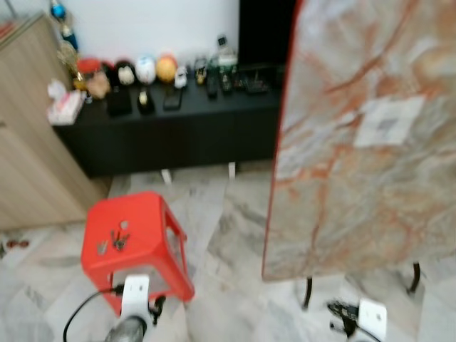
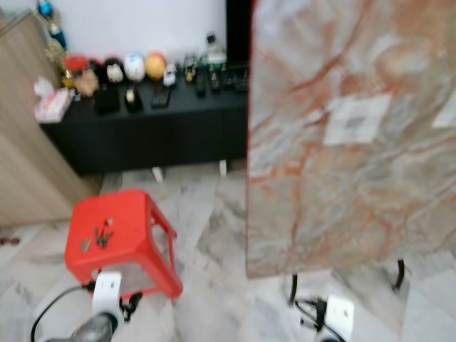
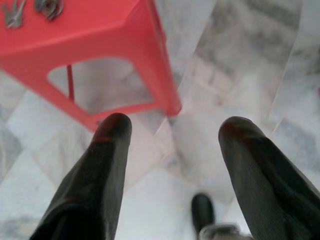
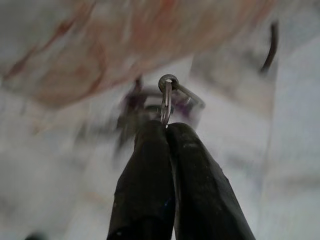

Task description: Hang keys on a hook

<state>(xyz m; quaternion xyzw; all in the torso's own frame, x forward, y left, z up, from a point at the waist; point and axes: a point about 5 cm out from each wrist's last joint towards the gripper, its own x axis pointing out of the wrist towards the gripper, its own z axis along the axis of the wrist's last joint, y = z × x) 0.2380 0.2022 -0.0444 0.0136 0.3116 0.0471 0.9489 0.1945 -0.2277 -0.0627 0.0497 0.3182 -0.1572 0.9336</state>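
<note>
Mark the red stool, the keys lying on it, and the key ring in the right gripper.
red stool (image 1: pixel 146 214): left eye view, on its bare seat top.
keys (image 1: pixel 117 239): left eye view, on the bunch's middle.
key ring (image 4: pixel 167 95): right wrist view, on the metal loop above the fingertips.

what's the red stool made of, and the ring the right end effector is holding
The stool looks like moulded plastic: uniform glossy red, rounded edges, cut-out sides. The ring, pinched in the shut right end effector, looks like bare metal: thin, grey, with a shine, though blurred.
</note>
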